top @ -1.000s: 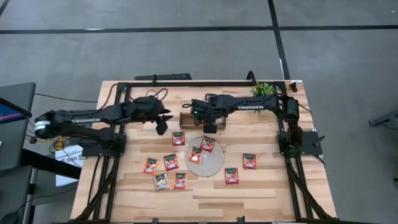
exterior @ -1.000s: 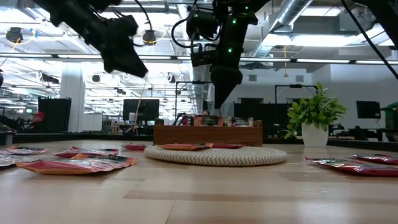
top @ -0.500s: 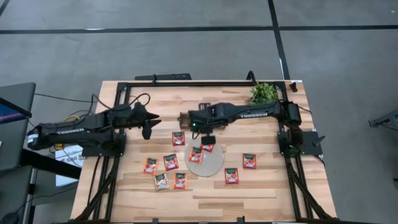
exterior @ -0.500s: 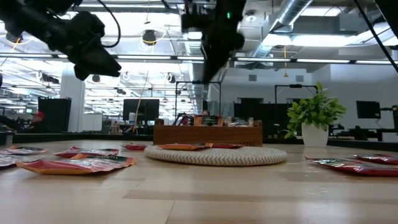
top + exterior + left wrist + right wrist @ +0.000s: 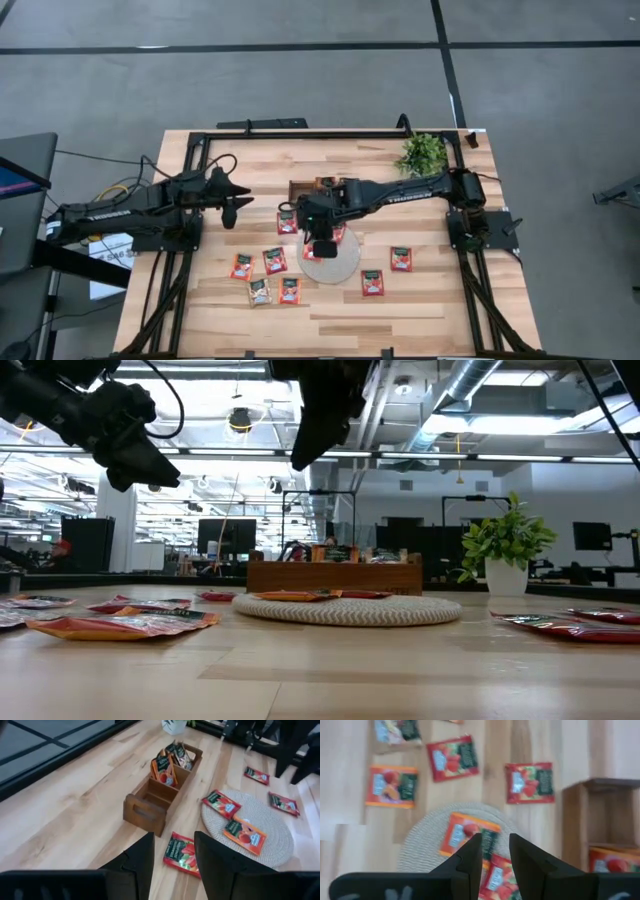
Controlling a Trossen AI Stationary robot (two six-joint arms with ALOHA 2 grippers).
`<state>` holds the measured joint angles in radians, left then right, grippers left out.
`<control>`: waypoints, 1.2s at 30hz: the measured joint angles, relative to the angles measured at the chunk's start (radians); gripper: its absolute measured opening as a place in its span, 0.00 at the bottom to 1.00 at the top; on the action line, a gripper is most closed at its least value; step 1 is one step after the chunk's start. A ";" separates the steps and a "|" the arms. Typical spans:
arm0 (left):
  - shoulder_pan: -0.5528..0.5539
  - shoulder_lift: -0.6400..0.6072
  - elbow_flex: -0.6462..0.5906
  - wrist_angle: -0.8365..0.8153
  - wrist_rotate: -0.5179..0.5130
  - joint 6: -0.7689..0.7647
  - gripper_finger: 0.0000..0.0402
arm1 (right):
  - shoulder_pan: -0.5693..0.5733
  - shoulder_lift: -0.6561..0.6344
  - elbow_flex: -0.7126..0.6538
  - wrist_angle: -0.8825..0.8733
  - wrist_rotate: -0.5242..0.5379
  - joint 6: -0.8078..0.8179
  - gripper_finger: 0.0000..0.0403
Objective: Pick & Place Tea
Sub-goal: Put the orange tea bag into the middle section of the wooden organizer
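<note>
Pale wood planks make up the counter, a smooth striped surface framed by dark metal rails, with grey floor around it and an office room with ceiling pipes and lights showing beyond in the low view. Near the middle lies a round woven mat of coarse grey-beige fibre, and behind it stands a brown wooden tray with box-like compartments, some holding upright tea sachets while the nearest one shows bare wood. A small leafy green plant sits at the far right corner. The tea sachets are flat glossy squares, red-orange with a dark green band; several are scattered on the counter left of the mat, two lie to its right, one lies just in front of the tray, and two rest on the mat. The right gripper hangs above the mat's far edge, its two dark fingers a narrow gap apart and empty. The left gripper is raised over the counter's left side, well apart from the sachets, its fingers spread apart with nothing between them.
</note>
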<state>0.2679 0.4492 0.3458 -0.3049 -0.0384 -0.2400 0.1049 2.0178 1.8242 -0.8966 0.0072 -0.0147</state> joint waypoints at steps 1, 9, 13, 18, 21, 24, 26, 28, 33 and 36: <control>0.000 0.000 0.000 0.001 0.000 0.004 0.33 | 0.000 0.000 0.000 0.000 -0.008 0.007 0.23; 0.000 0.000 0.000 0.001 0.000 0.024 0.33 | -0.004 0.029 0.003 0.019 -0.009 0.064 0.23; 0.000 0.000 0.000 0.000 0.000 0.023 0.33 | -0.007 0.088 0.004 0.021 -0.038 0.071 0.23; 0.000 0.000 0.000 -0.004 0.006 0.023 0.33 | -0.011 0.155 -0.002 -0.013 -0.042 0.081 0.23; 0.000 0.000 0.000 -0.001 0.018 0.023 0.33 | -0.017 0.173 0.002 0.007 -0.046 0.093 0.23; 0.000 0.000 0.000 0.000 0.025 0.023 0.33 | -0.018 0.184 -0.003 -0.016 -0.059 0.094 0.23; 0.000 0.000 0.000 -0.005 0.026 0.024 0.33 | -0.016 0.190 -0.002 0.004 -0.060 0.095 0.23; 0.000 0.000 0.000 -0.004 0.026 0.025 0.33 | -0.016 0.203 -0.004 -0.004 -0.061 0.102 0.23; 0.000 0.000 0.000 -0.007 0.026 0.035 0.33 | -0.015 0.251 -0.006 -0.022 -0.061 0.118 0.23; 0.000 0.000 0.000 -0.009 0.026 0.038 0.33 | -0.014 0.266 -0.006 -0.019 -0.062 0.147 0.23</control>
<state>0.2680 0.4495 0.3462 -0.3135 -0.0120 -0.2024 0.0910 2.2840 1.8183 -0.9153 -0.0544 0.1318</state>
